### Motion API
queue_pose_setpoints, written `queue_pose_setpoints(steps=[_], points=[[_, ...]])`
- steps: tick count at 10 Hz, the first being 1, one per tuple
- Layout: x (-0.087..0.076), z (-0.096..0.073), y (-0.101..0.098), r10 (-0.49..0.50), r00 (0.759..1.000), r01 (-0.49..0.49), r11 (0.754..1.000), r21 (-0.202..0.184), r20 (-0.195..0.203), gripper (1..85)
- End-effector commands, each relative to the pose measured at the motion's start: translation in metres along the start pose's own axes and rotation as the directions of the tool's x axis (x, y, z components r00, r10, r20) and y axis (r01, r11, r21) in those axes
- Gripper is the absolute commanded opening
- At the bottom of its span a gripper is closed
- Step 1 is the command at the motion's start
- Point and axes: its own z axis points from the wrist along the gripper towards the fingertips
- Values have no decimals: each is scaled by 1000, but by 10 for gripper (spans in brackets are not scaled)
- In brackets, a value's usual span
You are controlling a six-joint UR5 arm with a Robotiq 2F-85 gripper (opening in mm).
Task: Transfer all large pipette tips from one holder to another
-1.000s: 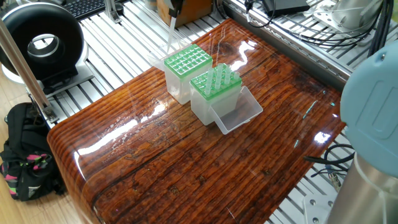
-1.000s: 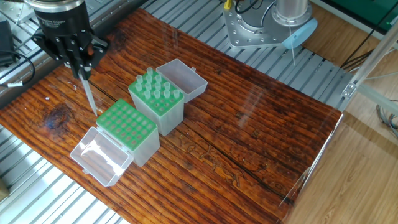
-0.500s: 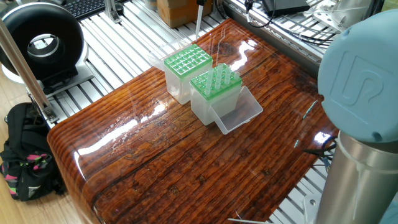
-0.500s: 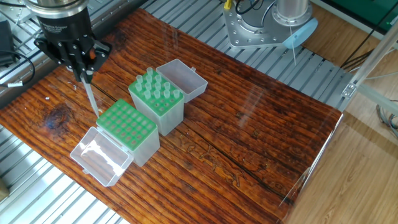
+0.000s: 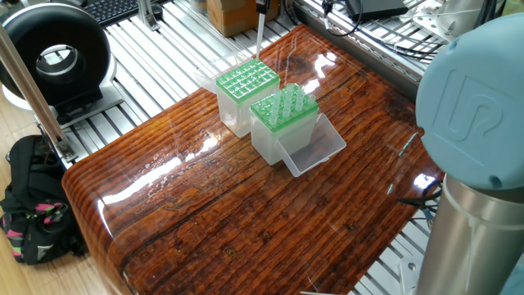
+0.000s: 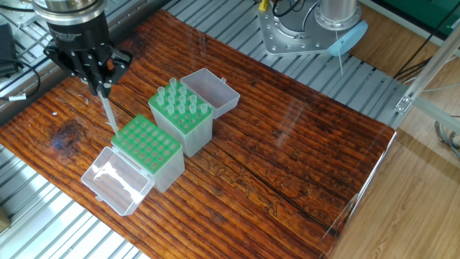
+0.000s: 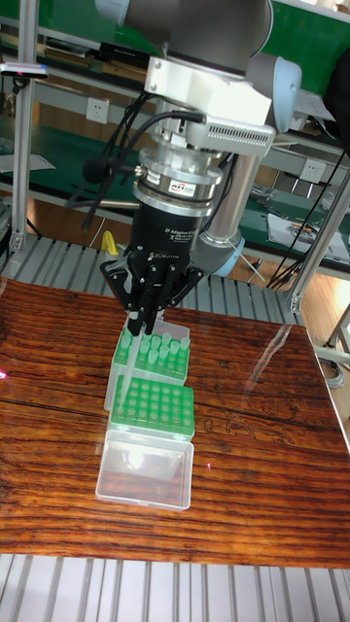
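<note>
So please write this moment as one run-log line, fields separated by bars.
pincer: shut on pipette tip | tip: upright, above empty green rack | source rack: tips remaining | both lids: open

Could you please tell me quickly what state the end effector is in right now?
End effector: closed, holding one slender translucent whitish plastic pipette tip upright above the green-topped empty holder.

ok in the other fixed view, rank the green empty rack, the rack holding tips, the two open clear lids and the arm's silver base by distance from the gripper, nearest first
From the gripper:
1. Empty green rack, just below its held tip.
2. Rack holding tips, to the right.
3. Clear lid by the empty rack and clear lid behind the tip rack: too close to call.
4. Silver base, far right, top.
</note>
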Motion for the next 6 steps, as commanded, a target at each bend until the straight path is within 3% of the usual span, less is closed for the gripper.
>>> queue_pose_setpoints(steps=[1,6], points=[[-2,4,3,-1,1000,1,1000,-22,5,10],[-1,5,2,-2,1000,2,1000,-16,0,10]])
